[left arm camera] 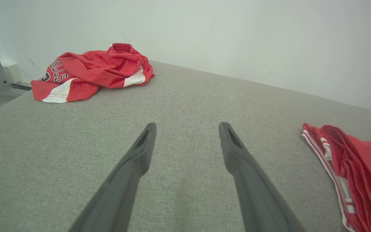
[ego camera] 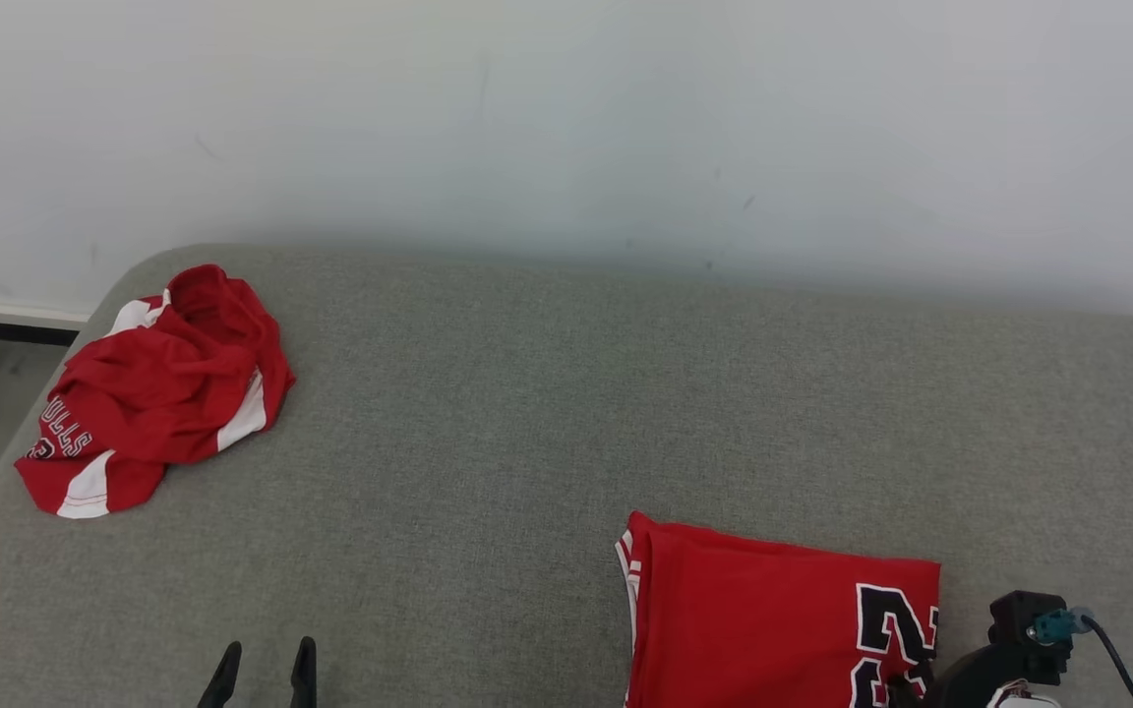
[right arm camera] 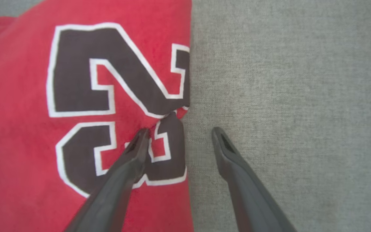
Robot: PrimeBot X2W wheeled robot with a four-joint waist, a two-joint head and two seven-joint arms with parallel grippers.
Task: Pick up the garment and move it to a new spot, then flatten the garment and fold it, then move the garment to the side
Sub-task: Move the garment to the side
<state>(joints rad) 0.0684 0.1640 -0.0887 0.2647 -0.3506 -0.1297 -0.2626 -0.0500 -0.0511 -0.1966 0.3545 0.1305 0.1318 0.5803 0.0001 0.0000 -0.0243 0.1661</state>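
I am looking down from the head across the grey surface (ego camera: 527,413) toward the wall (ego camera: 566,118), the left wrist camera is skimming low the same way, sharing the crumpled red garment (ego camera: 158,388) and the folded jersey (ego camera: 773,619), while the right wrist is peering straight down, close over that jersey's edge.

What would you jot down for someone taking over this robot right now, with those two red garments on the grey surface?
Left gripper: open, holding nothing, above bare grey surface.
Right gripper: open, holding nothing, its fingers either side of the folded jersey's right edge; I cannot tell if they touch it.
Things: the folded jersey lies near the robot, on the right. The crumpled red garment lies at the far left corner.
Done: one garment looks folded.
Left: the crumpled one is not yet flattened or folded. The folded jersey may yet need moving aside.
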